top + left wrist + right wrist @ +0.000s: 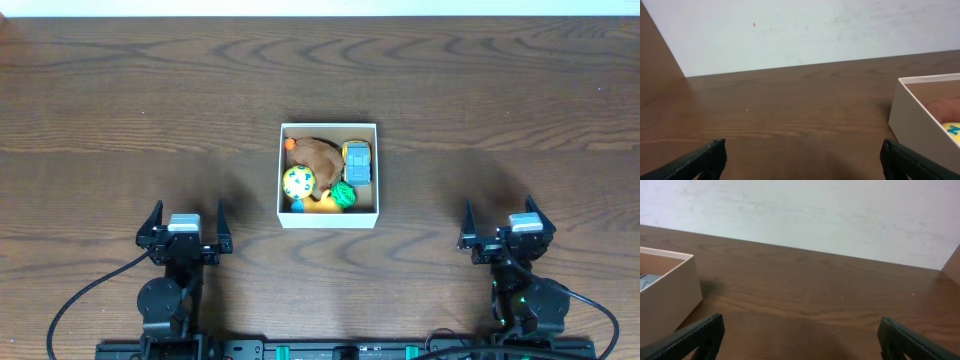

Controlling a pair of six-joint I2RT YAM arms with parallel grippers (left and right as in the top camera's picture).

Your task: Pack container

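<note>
Container stands at the middle of the table, its thin white walls blocking any low sideways pass. Bare wood lies left, right, beyond and in front of it. Its top is open, but inside, toys cover most of the floor, with cardboard showing only along the far wall and in the near-right corner.

Dark brown wood-grain table is filling the overhead view, running back to a plain off-white wall. Wall is showing faint scuffs and one small red speck. Light is falling evenly, no hard shadows.
</note>
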